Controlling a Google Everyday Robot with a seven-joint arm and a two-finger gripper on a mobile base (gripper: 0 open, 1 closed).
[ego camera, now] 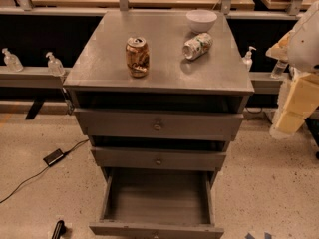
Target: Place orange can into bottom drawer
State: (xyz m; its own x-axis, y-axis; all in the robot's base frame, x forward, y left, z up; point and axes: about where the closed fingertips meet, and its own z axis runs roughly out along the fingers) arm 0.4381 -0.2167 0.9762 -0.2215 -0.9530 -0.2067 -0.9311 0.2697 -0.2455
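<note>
I'm sizing up the orange can (137, 57) for pickup.
It's standing upright on the dull grey metal cabinet top (99, 69). I'm judging it light, thin-walled and slick, so I'm favouring a mid-body side grasp. The bottom drawer (157, 199) is sitting pulled open below. The gripper (291, 112) is hanging at the right edge, and it is wide open.
</note>
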